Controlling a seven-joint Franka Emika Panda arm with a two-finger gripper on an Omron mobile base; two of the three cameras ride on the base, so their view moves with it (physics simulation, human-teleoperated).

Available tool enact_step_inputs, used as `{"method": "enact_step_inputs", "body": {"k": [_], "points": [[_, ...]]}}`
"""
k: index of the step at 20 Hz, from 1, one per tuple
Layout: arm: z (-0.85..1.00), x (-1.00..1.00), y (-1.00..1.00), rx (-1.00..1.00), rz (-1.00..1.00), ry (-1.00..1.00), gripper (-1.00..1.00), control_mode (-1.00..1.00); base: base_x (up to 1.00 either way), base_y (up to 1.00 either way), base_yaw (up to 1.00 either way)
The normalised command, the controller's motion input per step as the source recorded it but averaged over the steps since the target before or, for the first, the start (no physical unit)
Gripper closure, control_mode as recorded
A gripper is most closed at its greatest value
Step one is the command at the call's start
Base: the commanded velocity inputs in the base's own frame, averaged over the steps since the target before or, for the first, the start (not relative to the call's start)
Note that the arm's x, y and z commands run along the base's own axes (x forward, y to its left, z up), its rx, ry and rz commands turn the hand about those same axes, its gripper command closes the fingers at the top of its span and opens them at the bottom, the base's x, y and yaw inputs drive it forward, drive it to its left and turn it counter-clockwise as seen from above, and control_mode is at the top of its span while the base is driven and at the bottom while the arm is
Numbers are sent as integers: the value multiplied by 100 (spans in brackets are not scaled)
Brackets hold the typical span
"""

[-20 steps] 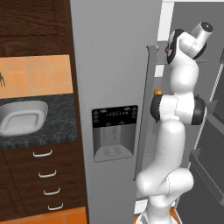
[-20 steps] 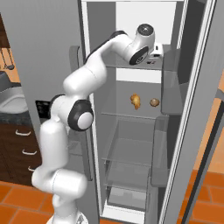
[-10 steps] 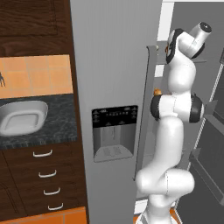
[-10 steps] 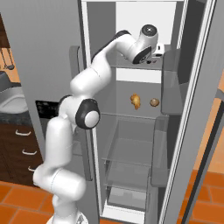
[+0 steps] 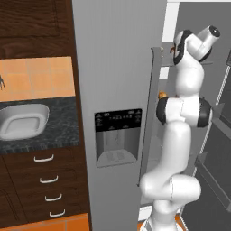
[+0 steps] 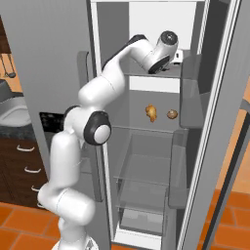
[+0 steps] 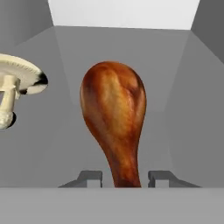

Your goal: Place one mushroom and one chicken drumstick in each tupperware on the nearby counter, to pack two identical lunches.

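lengthwise, chicken drumstick (image 7: 113, 118) points thin end between jaws.

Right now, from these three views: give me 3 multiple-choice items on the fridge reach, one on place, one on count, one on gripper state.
1. In the hand view, where does the mushroom sit relative to the chicken drumstick?
A. left of it
B. right of it
C. on top of it

2. How many food items lie on the fridge's middle shelf in the right base view?
A. none
B. two
C. four

3. What state is the gripper in?
A. shut on the mushroom
B. open, fingertips either side of the drumstick's thin end
C. shut on nothing

Answers: 1 A, the mushroom is at the left edge. 2 B, two small items lie side by side. 3 B, a tip shows each side.
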Motion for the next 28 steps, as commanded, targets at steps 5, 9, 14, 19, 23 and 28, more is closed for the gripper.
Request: {"method": "enact_step_inputs", "body": {"k": [5,9,14,19,23,28], "points": [[-38,-63,57,-7,-2,-14,100,-100,0,0,0],[16,-89,2,0,-10,-6,100,-100,0,0,0],[1,-100,45,-3,-15,-17,100,-100,0,0,0],[19,-100,41,0,-17,9,100,-100,0,0,0],[35,-100,14,0,-14,19,100,-100,0,0,0],[11,-100,28,1,-12,11,100,-100,0,0,0]]}}
